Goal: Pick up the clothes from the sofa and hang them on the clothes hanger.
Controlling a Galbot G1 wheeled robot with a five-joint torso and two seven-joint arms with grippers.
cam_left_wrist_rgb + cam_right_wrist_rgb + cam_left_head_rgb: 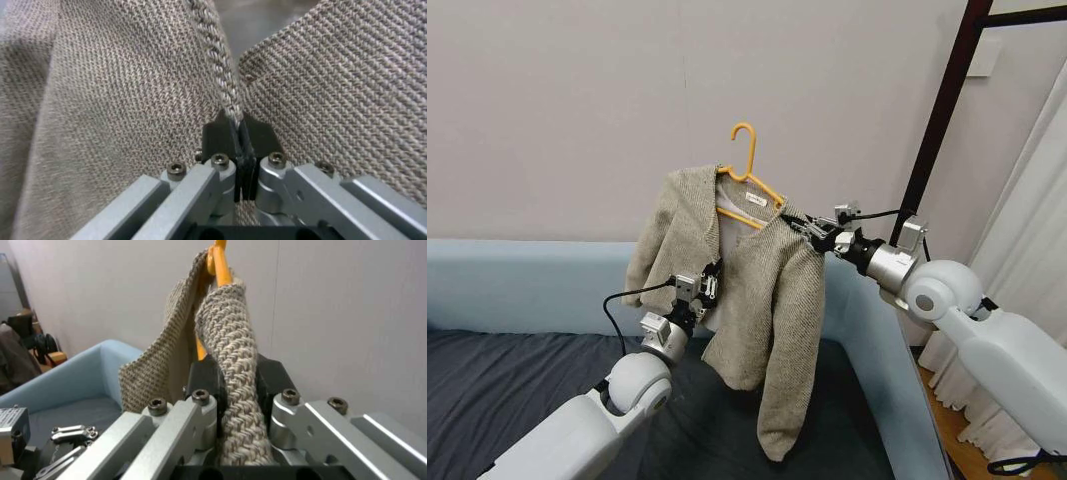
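A beige knit cardigan [757,290] hangs on an orange hanger [749,165], held up in the air above the sofa. My right gripper [812,232] is shut on the cardigan's shoulder together with the hanger's end; in the right wrist view the thick knit edge [233,390] runs between the black pads [203,377], with the orange hanger [220,270] above. My left gripper [704,288] is shut on the cardigan's front braided edge [227,85], pinched between its pads [219,137].
The light blue sofa [517,280] with a dark grey seat [497,390] lies below. A dark clothes rack post [942,110] rises at the right, beside a white curtain [1027,230]. A plain wall stands behind.
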